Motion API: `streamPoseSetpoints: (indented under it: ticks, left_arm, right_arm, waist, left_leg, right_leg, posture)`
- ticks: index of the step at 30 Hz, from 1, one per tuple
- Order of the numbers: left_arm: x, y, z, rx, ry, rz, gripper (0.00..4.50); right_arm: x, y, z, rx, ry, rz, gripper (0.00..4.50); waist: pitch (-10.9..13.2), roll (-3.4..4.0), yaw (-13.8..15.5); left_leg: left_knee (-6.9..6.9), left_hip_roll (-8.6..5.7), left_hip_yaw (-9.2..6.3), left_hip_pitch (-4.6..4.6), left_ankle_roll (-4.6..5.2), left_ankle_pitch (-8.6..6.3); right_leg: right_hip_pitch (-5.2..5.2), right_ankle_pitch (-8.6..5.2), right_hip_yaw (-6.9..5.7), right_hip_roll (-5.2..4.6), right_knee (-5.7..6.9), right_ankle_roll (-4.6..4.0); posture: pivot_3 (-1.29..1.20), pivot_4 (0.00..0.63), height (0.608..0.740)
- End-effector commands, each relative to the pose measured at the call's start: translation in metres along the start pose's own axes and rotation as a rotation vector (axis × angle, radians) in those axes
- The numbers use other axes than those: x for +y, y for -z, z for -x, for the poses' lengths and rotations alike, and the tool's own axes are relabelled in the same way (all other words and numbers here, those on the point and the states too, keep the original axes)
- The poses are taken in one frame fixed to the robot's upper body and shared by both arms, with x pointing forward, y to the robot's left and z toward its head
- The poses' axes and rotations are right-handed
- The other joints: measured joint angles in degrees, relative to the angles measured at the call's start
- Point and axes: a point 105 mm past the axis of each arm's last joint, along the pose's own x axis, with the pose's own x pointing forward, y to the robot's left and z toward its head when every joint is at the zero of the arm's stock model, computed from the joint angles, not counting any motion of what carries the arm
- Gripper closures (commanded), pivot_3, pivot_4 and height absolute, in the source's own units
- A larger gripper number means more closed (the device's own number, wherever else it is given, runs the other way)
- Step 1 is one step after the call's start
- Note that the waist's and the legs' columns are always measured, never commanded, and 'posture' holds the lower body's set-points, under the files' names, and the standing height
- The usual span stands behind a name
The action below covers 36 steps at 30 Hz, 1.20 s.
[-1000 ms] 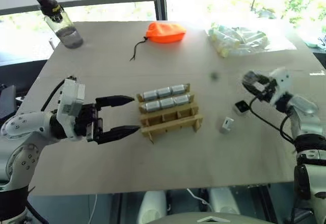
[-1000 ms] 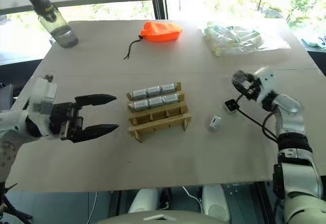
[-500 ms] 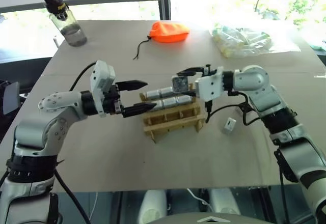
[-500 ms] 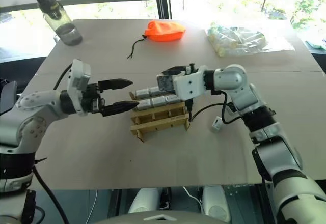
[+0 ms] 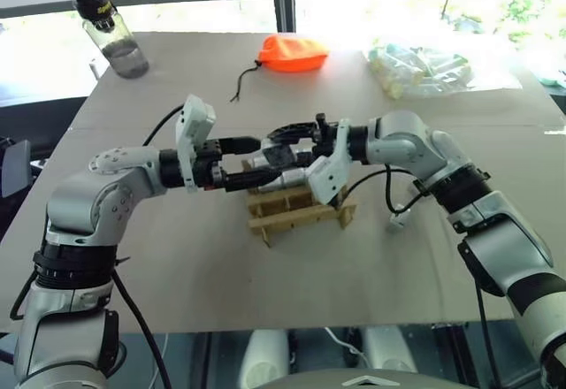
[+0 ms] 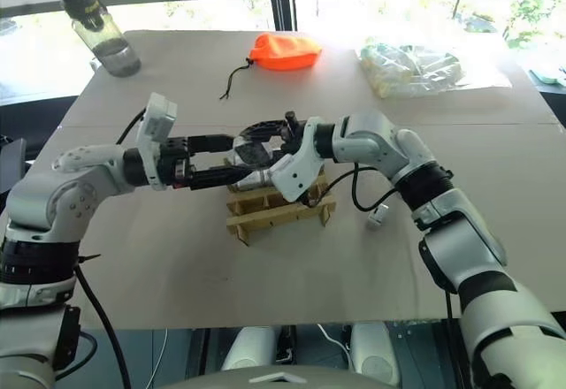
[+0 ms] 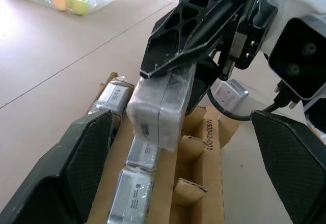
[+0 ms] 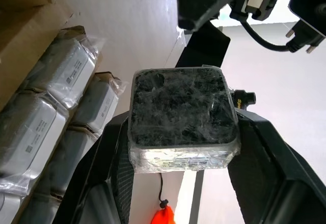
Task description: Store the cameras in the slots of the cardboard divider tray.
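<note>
The cardboard divider tray (image 5: 301,212) lies mid-table, its two back rows holding several plastic-wrapped cameras (image 7: 114,94). Just above it my right gripper (image 8: 183,132) is shut on a wrapped camera (image 8: 182,112) whose dark face shows. The held camera (image 7: 160,104) hangs over the back rows. My left gripper (image 5: 256,161) reaches in from the left, open, one finger on either side of that camera and apart from it. A loose camera (image 5: 398,221) lies on the table to the right of the tray.
An orange drawstring pouch (image 5: 292,55) sits at the back centre. A clear bag of pale items (image 5: 424,66) is at the back right, a water bottle (image 5: 110,35) at the back left. A black cable (image 5: 389,196) loops under my right forearm.
My right arm swung left from the table's right side, rolling its wrist, and carried the camera over the tray. My left gripper moved forward to the tray, still open.
</note>
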Motion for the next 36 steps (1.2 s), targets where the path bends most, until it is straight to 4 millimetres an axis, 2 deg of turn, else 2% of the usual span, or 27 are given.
streamPoseSetpoints:
  ticks: [1,4,11,13,15,16,19,21,24,30,34,36]
  left_arm:
    - [-0.001,-0.015,-0.001,-0.034,0.019,-0.029,0.00]
    - [-0.003,-0.019,-0.003,-0.047,0.033,-0.028,0.74]
    - [-0.011,-0.012,-0.007,-0.020,0.088,-0.016,3.68]
    - [-0.012,-0.011,-0.007,-0.021,0.089,-0.015,3.71]
    - [-0.011,-0.012,-0.006,-0.029,0.079,-0.018,3.71]
    - [-0.010,-0.013,-0.006,-0.031,0.077,-0.019,3.71]
    - [-0.007,-0.017,-0.004,-0.051,0.060,-0.023,3.71]
    - [-0.006,-0.019,-0.002,-0.055,0.046,-0.052,3.71]
    - [-0.010,-0.015,0.002,-0.033,0.039,-0.126,3.71]
    - [-0.021,0.000,0.008,0.023,0.017,-0.194,3.71]
    - [-0.026,0.014,0.005,0.046,-0.011,-0.219,3.71]
    - [-0.028,0.026,0.003,0.071,-0.025,-0.228,3.71]
  right_arm:
    - [-0.016,-0.007,-0.001,-0.032,0.049,0.041,2.52]
    - [-0.017,-0.010,-0.001,-0.041,0.056,0.034,2.52]
    - [-0.019,-0.012,-0.001,-0.051,0.062,0.033,2.52]
    - [-0.019,-0.011,-0.001,-0.050,0.063,0.031,2.52]
    - [-0.015,-0.010,0.001,-0.041,0.046,-0.058,2.52]
    - [-0.013,-0.011,0.002,-0.047,0.039,-0.102,1.51]
    - [-0.009,-0.008,0.007,-0.035,0.034,-0.146,0.33]
    - [-0.003,-0.006,0.017,-0.028,0.032,-0.277,0.00]
    - [0.009,-0.012,0.041,-0.061,0.036,-0.558,0.00]
    - [0.016,-0.016,0.095,-0.087,0.164,-1.098,0.00]
    - [0.030,-0.024,0.127,-0.097,0.211,-1.308,0.00]
    - [0.037,-0.031,0.147,-0.167,0.247,-1.397,0.00]
  waist:
    - [0.00,0.00,0.04]
    - [0.00,0.00,0.01]
    - [0.00,0.00,-0.04]
    - [0.00,0.00,-0.04]
    - [0.00,-0.01,-0.02]
    - [0.00,0.00,0.01]
    - [0.00,-0.01,0.06]
    - [-0.01,-0.02,0.13]
    - [-0.01,-0.02,0.31]
    - [0.01,-0.02,0.27]
    - [0.00,-0.03,0.58]
    - [-0.01,-0.04,0.76]
  left_leg:
    - [0.03,0.00,-0.01,0.00,0.00,0.00]
    - [0.07,0.01,-0.02,0.00,0.00,0.00]
    - [0.04,0.02,-0.03,-0.01,0.00,0.00]
    - [0.05,0.02,-0.02,0.00,0.00,0.00]
    - [0.06,0.02,-0.03,0.00,0.00,0.00]
    - [0.06,0.02,-0.05,0.00,0.00,0.00]
    - [0.08,0.03,-0.08,-0.02,0.00,0.00]
    - [0.08,0.02,-0.10,-0.03,0.00,0.00]
    - [0.09,0.02,-0.19,-0.05,0.00,0.00]
    - [0.09,0.03,-0.53,-0.09,0.01,-0.01]
    - [0.09,0.02,-0.60,-0.06,0.03,-0.02]
    - [0.10,0.01,-0.62,-0.06,0.05,-0.03]
  right_leg:
    - [0.01,0.00,-0.01,0.00,0.01,0.00]
    - [0.03,0.00,0.01,0.00,0.03,0.00]
    - [0.02,0.00,-0.01,0.01,0.02,-0.01]
    - [0.02,0.01,-0.01,0.01,0.02,-0.01]
    - [0.02,0.01,0.00,0.01,0.04,-0.01]
    - [0.02,0.01,0.00,0.01,0.04,-0.01]
    - [0.03,0.01,-0.02,0.01,0.04,-0.01]
    - [0.03,0.01,-0.04,0.00,0.04,-0.01]
    - [0.09,0.01,-0.13,-0.01,-0.01,-0.02]
    - [0.09,0.02,-0.19,-0.03,-0.02,-0.03]
    - [0.16,0.01,-0.24,-0.05,-0.02,-0.03]
    - [0.18,0.01,-0.28,-0.05,-0.05,-0.03]
  posture:
    - [0.00,0.150,0.726]
    - [0.00,0.150,0.726]
    - [0.00,0.150,0.726]
    - [0.00,0.150,0.726]
    - [0.00,0.150,0.726]
    - [0.00,0.150,0.726]
    - [0.00,0.150,0.726]
    - [0.00,0.150,0.726]
    - [0.00,0.150,0.726]
    - [0.00,0.150,0.726]
    - [0.00,0.150,0.726]
    - [0.00,0.150,0.726]
